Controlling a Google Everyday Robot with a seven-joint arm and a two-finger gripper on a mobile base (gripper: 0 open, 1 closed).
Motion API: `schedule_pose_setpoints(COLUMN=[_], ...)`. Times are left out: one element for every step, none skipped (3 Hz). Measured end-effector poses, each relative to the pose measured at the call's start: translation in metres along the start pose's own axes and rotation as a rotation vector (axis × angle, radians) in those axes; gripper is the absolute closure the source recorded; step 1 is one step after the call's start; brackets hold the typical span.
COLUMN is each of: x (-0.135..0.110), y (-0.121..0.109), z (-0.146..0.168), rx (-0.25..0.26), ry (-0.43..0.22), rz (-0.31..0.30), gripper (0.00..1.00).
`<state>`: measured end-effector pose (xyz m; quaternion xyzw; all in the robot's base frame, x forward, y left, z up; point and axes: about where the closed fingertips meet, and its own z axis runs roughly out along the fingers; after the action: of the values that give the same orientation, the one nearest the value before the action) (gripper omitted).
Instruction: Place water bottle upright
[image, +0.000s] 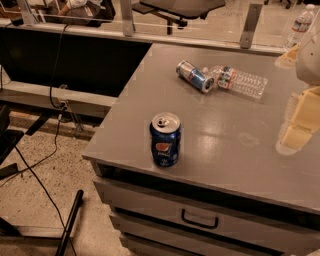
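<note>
The water bottle (241, 82), clear ribbed plastic with a red and blue banded label, lies on its side at the back of the grey cabinet top (225, 140). Its cap end points left and touches a silver and blue can (195, 76) that also lies on its side. My gripper (290, 95) is at the right edge of the view, to the right of the bottle and nearer than it. Its cream fingers (299, 120) stand apart, and it holds nothing.
A blue Pepsi can (165, 139) stands upright near the front left edge of the cabinet top. A second bottle (300, 25) stands upright far back right. Drawers (200, 219) sit below the front edge. Cables and a stand lie on the floor at left.
</note>
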<state>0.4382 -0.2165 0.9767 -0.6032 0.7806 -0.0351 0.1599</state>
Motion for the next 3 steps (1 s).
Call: schedule_pose_setpoints(x=[0.000,0.002,0.008], y=[0.000,-0.020,-0.067], z=[0.000,0.011,0.037], rx=[0.000,0.004,0.008], ry=[0.000,-0.004,-0.023], rz=[0.000,-0.014,-0.030], gripper=[0.00,0.00,0.00])
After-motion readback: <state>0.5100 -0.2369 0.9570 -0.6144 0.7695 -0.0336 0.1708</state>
